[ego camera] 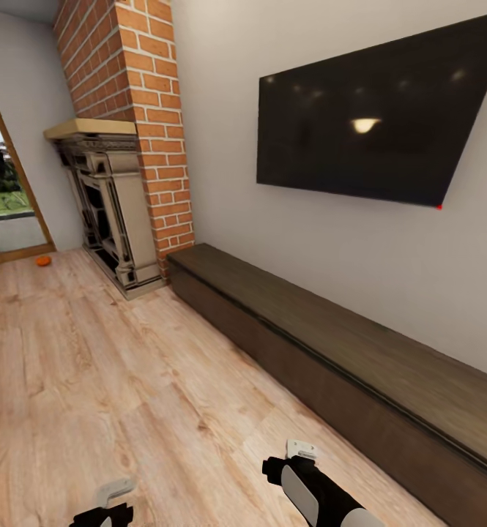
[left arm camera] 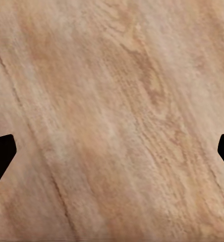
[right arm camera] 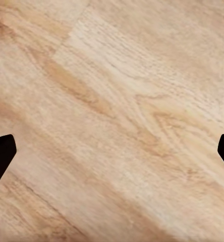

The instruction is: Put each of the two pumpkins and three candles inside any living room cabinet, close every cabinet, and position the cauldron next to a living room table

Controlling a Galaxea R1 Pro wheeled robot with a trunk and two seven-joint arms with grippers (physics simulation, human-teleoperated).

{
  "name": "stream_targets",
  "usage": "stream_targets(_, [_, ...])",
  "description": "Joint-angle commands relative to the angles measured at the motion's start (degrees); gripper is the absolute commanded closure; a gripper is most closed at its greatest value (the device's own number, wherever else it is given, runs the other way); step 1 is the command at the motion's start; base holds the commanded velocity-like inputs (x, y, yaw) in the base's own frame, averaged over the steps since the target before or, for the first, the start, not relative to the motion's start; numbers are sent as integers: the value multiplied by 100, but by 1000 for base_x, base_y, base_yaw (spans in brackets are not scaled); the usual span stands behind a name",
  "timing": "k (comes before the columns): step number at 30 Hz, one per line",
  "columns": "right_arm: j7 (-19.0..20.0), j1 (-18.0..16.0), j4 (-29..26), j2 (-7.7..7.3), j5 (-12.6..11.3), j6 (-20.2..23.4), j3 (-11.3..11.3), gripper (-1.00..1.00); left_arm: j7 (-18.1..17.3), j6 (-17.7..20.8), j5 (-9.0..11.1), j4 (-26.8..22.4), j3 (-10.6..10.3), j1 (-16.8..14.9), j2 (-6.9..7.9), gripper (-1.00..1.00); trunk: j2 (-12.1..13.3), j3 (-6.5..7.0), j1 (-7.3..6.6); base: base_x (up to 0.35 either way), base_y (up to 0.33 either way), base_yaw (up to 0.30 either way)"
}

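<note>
1. My left gripper (left arm camera: 112, 151) and right gripper (right arm camera: 112, 151) hang spread apart and empty over the wood floor (ego camera: 89, 380).
2. One pumpkin (ego camera: 43, 260) lies far left by the glass door (ego camera: 9, 197); driving there, I could clip the fireplace (ego camera: 111, 212).
3. The cabinet (ego camera: 331, 351) runs along my right with fronts flush; its near end is cut off, and its seams are hard to read.

Both arms are hanging low at the bottom of the head view. The left gripper (left arm camera: 112, 151) is pointing down with its fingers (left arm camera: 1, 156) spread wide. The right gripper (right arm camera: 112, 151) is doing the same, fingers (right arm camera: 1, 156) wide apart, nothing between them.
</note>
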Motion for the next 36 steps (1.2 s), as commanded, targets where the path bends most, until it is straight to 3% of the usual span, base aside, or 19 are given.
stream_targets(1, [0,0,0,0,-1,0,1,-100,0,-1,0,1,0,0,-1,-100,0,-2,0,0,0,292])
stream_targets(36, [0,0,2,7,1,-1,3,-100,0,-7,4,2,0,-1,5,-100,0,-102,0,0,0,284])
